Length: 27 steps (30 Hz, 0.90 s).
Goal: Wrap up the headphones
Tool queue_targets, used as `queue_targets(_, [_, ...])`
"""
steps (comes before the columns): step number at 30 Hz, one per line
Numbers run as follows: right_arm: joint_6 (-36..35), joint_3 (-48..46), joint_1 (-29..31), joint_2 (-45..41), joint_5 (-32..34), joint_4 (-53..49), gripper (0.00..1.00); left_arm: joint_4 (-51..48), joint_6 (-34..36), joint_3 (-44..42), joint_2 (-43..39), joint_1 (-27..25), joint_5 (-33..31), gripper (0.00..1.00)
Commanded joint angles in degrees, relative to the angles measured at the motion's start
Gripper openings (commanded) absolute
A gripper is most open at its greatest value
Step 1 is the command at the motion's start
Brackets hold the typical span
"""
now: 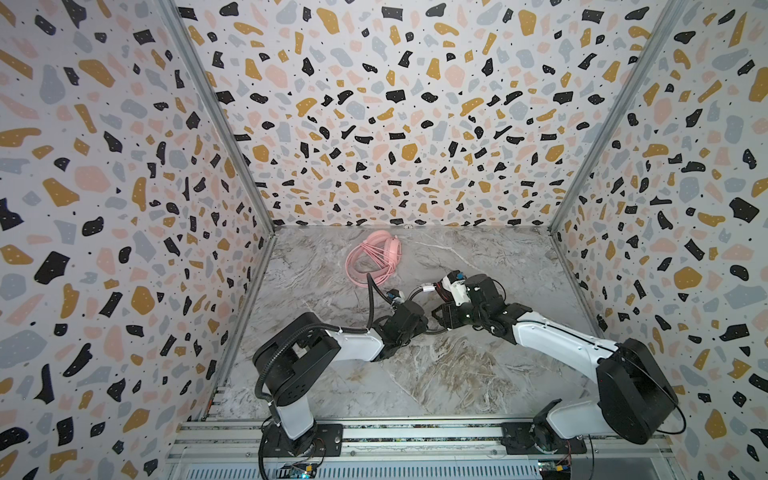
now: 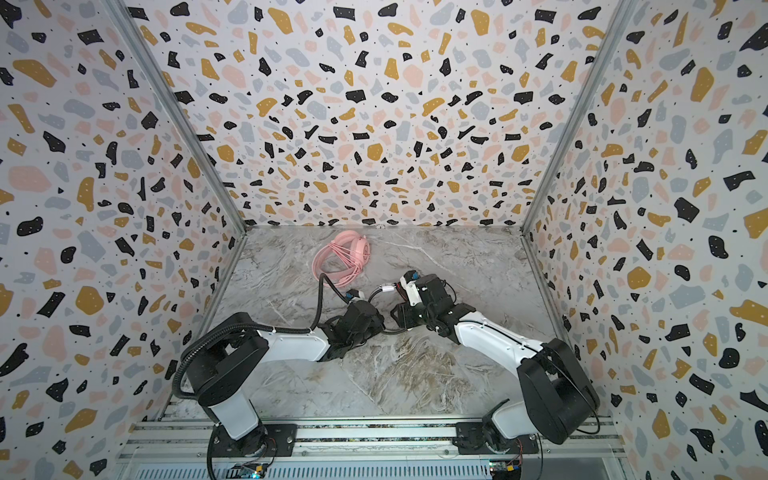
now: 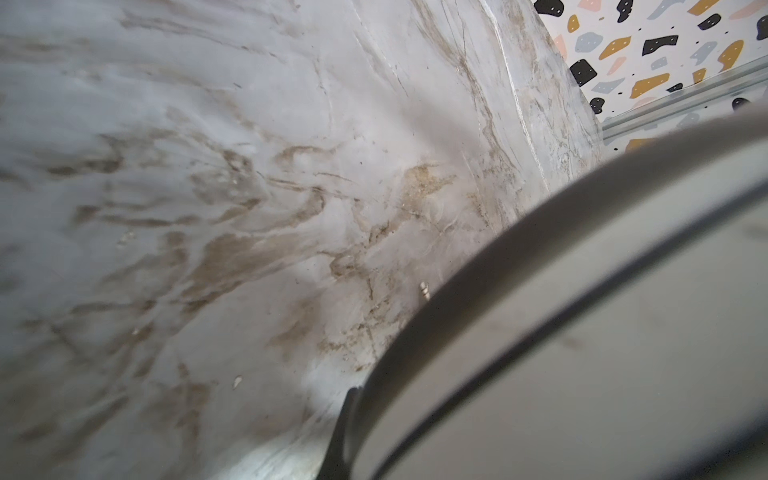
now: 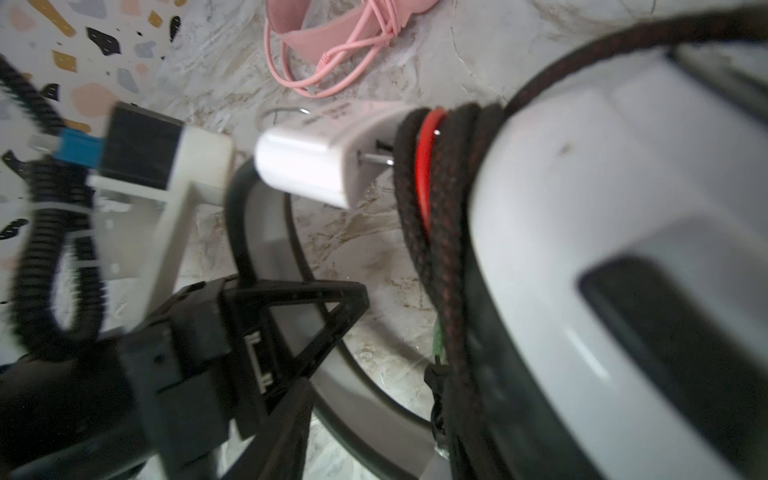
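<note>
- Left gripper [image 1: 422, 326]: jaws together, low at mid-surface. The white-and-black headset's headband is pinched. Its wrist view shows a pale curved headband [image 3: 582, 291] hard against the lens.
- All-pink over-ear headset [image 1: 376, 255]: at the back, left of centre, with its thin pink cable looped over it, well apart from both grippers. Looks done to me.
- White-and-black over-ear headset [image 4: 602, 199]: between the two grippers, mostly hidden under them in both top views. Black braided cable [image 4: 449, 208] is wound in several turns beside the white cup.
- Key relation: the small white plug block [image 1: 426, 286] sticks out on the far side of the grippers, between the two wrists. Your right arm looks nearer. The band's long axis seems to run gripper to gripper.
- Right gripper [image 1: 442, 313]: tip to tip with the left. Jaws part open.
- Grey marble-look surface [image 1: 436, 374].
- Terrazzo-print walls [image 1: 374, 104] on three sides, aluminium rail [image 1: 415, 432] at the front carrying both arm bases.
</note>
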Motion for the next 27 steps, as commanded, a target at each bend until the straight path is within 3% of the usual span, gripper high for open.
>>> queue_targets(1, [0.9, -0.6, -2.8, -5.1, -7.5, 0.8, 0.53, 3.6, 1.8, 3.7, 1.6, 0.2, 3.9, 0.0])
queue_targets(8, [1.6, -3.3, -4.2, -15.6, -5.4, -2.1, 0.53, 1.4, 0.2, 10.7, 7.9, 2.3, 3.4, 0.0])
queue_targets(14, [3.2, -8.7, -4.5, -27.3, 1.3, -5.4, 0.53, -5.0, -0.2, 22.9, 16.4, 2.9, 3.3, 0.06])
queue_targets(19, [7.2, -16.3, -4.5, -36.8, 1.6, -5.0, 0.52, -6.6, -1.4, 30.5, 22.3, 3.9, 3.7, 0.14])
queue_targets(27, [6.0, -18.9, -4.5, -41.7, 4.8, -11.2, 0.52, -9.8, -1.1, 38.3, 26.6, 5.3, 4.0, 0.22])
